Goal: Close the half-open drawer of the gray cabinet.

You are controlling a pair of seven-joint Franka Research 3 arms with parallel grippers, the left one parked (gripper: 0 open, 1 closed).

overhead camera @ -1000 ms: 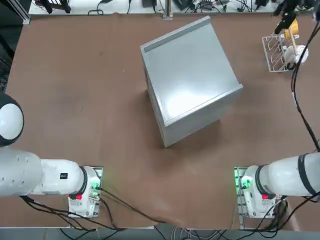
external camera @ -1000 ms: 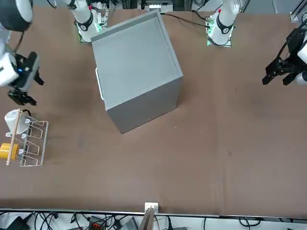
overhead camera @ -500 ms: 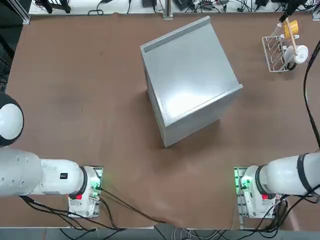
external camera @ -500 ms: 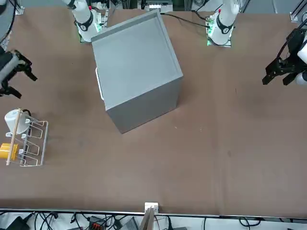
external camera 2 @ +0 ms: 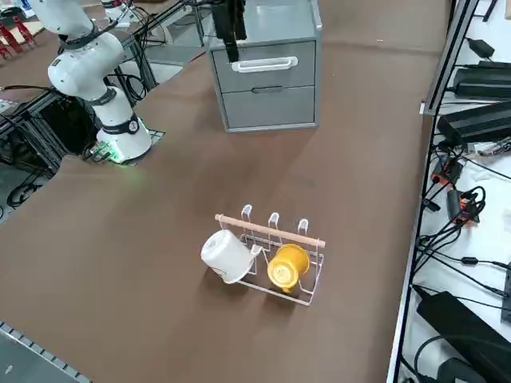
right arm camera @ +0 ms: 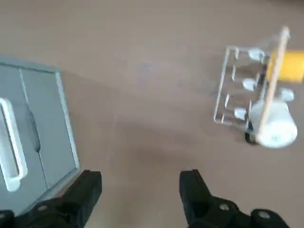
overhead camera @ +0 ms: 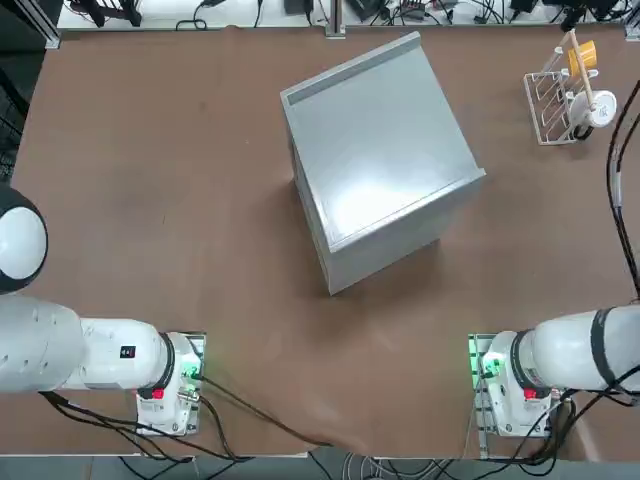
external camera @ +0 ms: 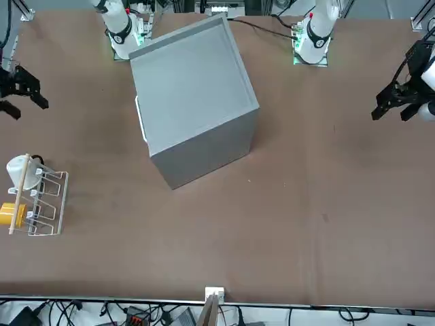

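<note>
In the top view we see the gray cabinet (overhead camera: 378,160) centre frame on the worktop (overhead camera: 150,180), the wire rack (overhead camera: 562,98) upper right; the right gripper (external camera: 19,88) hangs at the front view's left edge.

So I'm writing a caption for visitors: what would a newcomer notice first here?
The gray cabinet dominates, sitting skewed at the middle of the brown table, its two drawer fronts, the upper with a white handle, looking flush in the right side view. Off to the robot's right stands a small white wire rack holding a white cup and a yellow cup. The right pincer hangs open between them.
</note>
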